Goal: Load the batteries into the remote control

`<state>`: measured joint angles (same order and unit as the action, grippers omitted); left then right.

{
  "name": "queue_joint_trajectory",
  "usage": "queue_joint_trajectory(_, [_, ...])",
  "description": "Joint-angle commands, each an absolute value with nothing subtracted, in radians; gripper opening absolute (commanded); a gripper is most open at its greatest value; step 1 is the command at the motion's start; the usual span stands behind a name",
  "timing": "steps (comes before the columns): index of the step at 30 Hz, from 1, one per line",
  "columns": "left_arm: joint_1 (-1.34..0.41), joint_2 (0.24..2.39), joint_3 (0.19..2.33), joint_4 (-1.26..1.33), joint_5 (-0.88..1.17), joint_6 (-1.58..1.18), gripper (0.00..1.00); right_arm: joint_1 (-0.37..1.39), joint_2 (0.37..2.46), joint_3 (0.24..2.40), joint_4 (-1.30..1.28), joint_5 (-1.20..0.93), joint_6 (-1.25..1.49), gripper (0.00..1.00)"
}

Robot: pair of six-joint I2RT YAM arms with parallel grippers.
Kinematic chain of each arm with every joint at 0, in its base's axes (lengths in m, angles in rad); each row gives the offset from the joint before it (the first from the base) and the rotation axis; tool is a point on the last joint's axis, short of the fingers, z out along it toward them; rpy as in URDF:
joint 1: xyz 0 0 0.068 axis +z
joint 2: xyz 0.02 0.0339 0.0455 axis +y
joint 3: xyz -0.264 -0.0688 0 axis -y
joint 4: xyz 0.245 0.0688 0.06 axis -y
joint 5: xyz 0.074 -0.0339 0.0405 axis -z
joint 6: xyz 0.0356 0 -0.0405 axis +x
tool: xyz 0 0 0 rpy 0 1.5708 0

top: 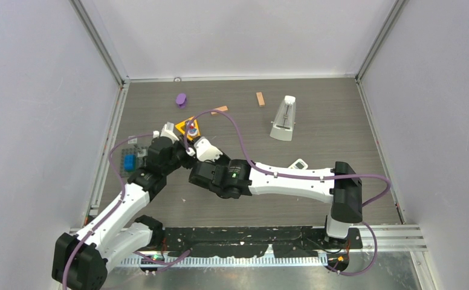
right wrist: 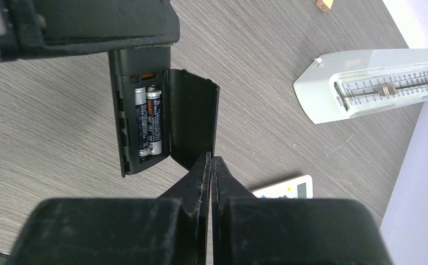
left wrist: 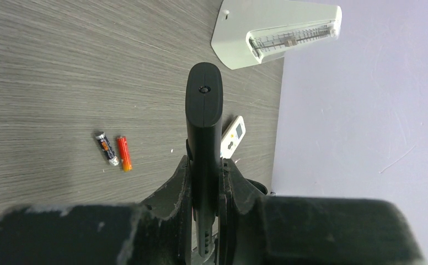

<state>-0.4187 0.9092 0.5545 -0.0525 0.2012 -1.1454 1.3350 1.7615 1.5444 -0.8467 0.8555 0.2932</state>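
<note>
My left gripper (left wrist: 205, 165) is shut on a black remote control (left wrist: 204, 110) and holds it above the table. In the right wrist view the remote (right wrist: 124, 110) shows its open compartment with two dark batteries (right wrist: 150, 124) seated side by side. The black battery cover (right wrist: 192, 124) stands tilted at the compartment's right edge. My right gripper (right wrist: 209, 160) is shut, with its tips at the cover's lower edge. Two loose batteries lie on the table, one dark (left wrist: 106, 148) and one red-orange (left wrist: 124, 153). Both grippers meet left of centre in the top view (top: 190, 154).
A white metronome (top: 283, 119) stands at the back right. A small white remote (top: 297, 163) lies near the right arm. A purple object (top: 181, 99), two orange-brown blocks (top: 260, 98), an orange piece (top: 190, 128) and a blue item (top: 129, 161) lie around.
</note>
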Motion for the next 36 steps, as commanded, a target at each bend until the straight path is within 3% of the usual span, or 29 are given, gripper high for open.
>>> queue_joint_trajectory(1, [-0.425, 0.890, 0.543, 0.041, 0.187, -1.171, 0.00, 1.353, 1.771, 1.603, -0.843, 0.890, 0.281, 0.05])
queue_joint_trajectory(27, [-0.428, 0.855, 0.495, 0.136, 0.172, -1.256, 0.00, 1.397, 1.810, 1.672, -0.852, 0.868, 0.298, 0.10])
queue_joint_trajectory(36, [-0.428, 0.833, 0.492, 0.019, 0.058, -1.136, 0.00, 1.367, 1.705, 1.570, -0.843, 0.839, 0.458, 0.38])
